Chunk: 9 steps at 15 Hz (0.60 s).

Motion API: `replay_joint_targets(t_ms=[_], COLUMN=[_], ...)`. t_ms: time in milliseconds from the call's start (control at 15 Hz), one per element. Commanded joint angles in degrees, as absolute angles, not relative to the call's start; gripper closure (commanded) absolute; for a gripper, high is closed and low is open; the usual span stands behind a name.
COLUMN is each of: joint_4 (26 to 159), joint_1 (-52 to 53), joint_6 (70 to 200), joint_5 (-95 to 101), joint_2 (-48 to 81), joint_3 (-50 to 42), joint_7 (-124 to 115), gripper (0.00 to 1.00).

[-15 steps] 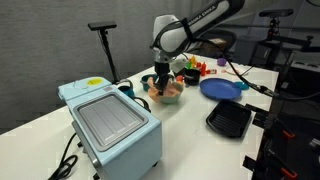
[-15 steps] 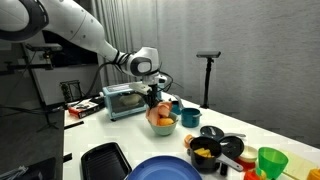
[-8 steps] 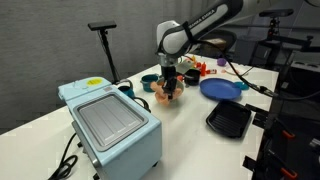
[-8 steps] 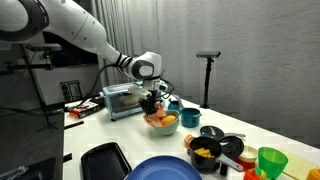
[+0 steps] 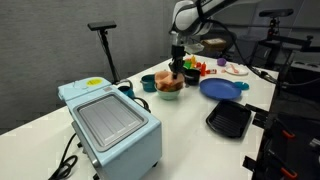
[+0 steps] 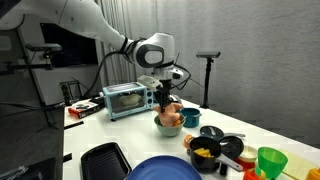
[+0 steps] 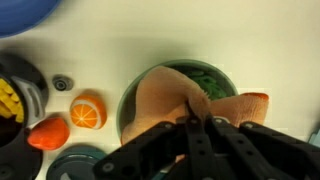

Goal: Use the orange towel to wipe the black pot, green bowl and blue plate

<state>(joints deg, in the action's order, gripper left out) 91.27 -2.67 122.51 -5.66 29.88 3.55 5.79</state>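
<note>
We judge the task to be partway through at most, and nothing in the views tells us which piece has been wiped clean. The blue plate [image 5: 222,88], the largest of the three, lies flat on the table well apart from the arm, with no cloth on it, so we count it as waiting. In the wrist view the black pot [image 7: 35,90] sits off to one side with something yellow inside, also untouched by the cloth. The green bowl [image 7: 222,78] is the piece in hand: the orange towel [image 7: 165,100] drapes into it and over its near rim, covering much of the inside. In both exterior views the towel hangs from the arm straight down into the bowl. Whether it presses on the bowl's floor we cannot tell. The gripper [image 7: 200,122] is pinched narrowly on a raised fold of the towel, its fingers nearly meeting. It stands above the bowl and does not appear to touch the bowl itself.
</note>
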Motion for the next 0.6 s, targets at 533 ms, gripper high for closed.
replay_joint_targets(t_ms=[533], joint_4=[109.16], joint_1=[-8.27], joint_6=[123.62], joint_5=[-10.70], joint_2=[9.79], joint_3=[1.11], joint_7=[18.18], gripper=[0.99])
